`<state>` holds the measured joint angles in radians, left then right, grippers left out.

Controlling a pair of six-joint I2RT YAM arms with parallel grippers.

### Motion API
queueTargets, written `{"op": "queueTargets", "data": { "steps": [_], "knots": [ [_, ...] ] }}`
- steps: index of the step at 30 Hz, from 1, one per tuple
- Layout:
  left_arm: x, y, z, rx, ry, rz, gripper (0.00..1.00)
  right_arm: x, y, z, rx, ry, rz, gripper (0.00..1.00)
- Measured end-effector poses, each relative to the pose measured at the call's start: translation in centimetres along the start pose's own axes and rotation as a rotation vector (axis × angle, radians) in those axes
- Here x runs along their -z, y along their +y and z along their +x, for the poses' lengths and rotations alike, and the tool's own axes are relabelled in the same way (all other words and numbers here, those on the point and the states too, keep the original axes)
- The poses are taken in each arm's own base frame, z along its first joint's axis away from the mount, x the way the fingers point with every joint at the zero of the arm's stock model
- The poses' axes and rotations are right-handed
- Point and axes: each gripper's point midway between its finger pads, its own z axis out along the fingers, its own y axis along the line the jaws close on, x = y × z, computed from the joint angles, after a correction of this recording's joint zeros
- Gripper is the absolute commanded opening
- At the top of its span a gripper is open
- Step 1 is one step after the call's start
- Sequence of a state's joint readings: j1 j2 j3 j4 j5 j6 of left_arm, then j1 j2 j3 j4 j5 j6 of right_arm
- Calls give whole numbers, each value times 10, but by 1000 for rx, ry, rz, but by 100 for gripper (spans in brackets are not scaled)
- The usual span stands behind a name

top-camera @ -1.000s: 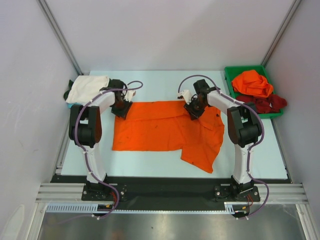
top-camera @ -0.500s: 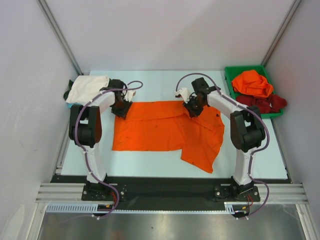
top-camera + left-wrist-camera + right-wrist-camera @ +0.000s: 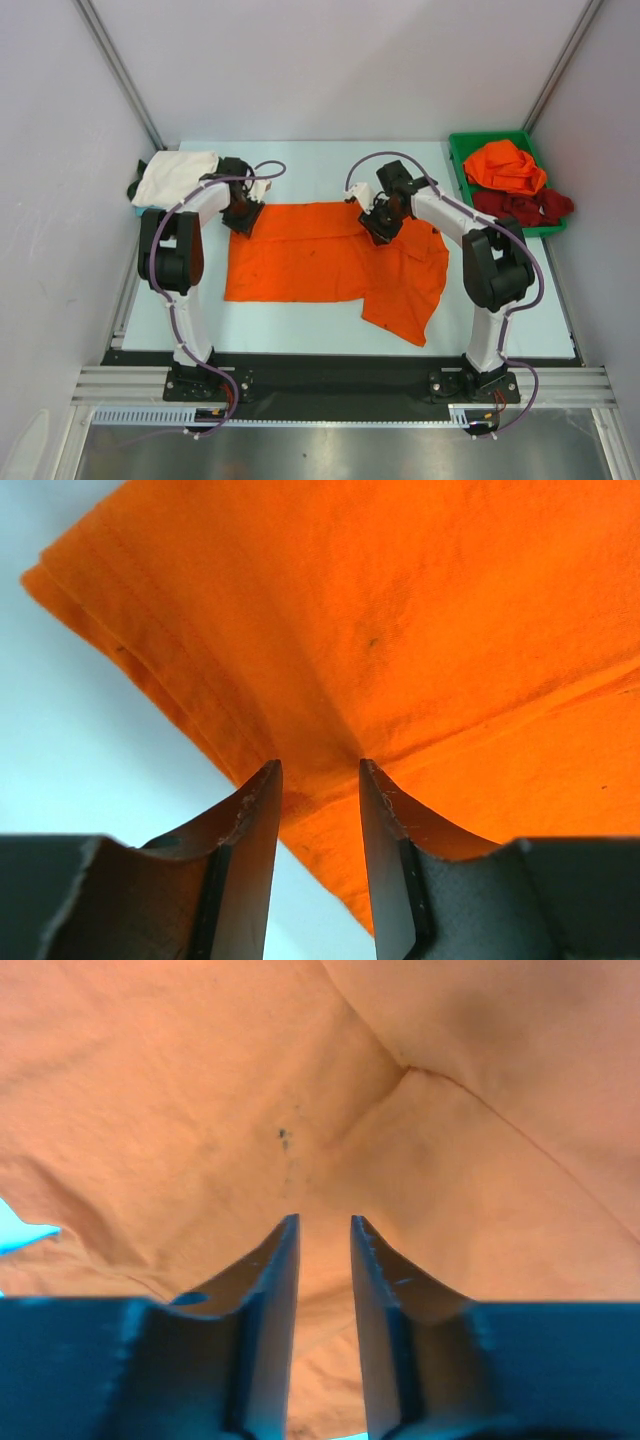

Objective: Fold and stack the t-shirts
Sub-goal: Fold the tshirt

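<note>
no legible txt, labels, brands, nos. or signs, any view

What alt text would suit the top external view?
An orange t-shirt lies on the table, with the left gripper at its far left corner and the right gripper above the shirt, in from its far edge. A green bin holds more shirts; a white shirt sits far left.

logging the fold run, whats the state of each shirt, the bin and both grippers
orange t-shirt on the table: flat, partly folded
white t-shirt: folded, far left
orange t-shirt in the bin: crumpled
dark red t-shirt: crumpled, draped over the bin's rim
green bin: upright, two shirts in it
left gripper: open, at the flat shirt's far left corner
right gripper: open, over the flat shirt, in from its far edge
</note>
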<state>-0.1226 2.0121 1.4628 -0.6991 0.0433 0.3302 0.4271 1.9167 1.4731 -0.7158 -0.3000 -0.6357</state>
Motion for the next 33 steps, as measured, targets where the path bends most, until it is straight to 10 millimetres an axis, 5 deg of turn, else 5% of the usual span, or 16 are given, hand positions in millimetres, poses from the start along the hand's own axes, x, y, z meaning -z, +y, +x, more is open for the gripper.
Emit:
{"op": "queueTargets", "data": {
  "steps": [5,9,13,18,24,33],
  "knots": [
    [14,10,-20,-4,-42,-31,46,10,-11,-5,-54,-25,12,41],
    [34,26,-54,-10,-128,-82,53,35,-51,-21,-120,-109,90,41],
    [41,43,-66,5,-152,-132,61,60,-100,-27,-185,-184,191,41],
    [25,62,-61,46,-111,-136,63,57,-144,-3,-267,-172,258,42],
    [-1,81,-54,97,-55,-129,58,38,-160,33,-344,-100,239,42],
    [-27,89,-61,120,-39,-97,46,69,-187,25,-354,-132,303,42]
  ]
}}
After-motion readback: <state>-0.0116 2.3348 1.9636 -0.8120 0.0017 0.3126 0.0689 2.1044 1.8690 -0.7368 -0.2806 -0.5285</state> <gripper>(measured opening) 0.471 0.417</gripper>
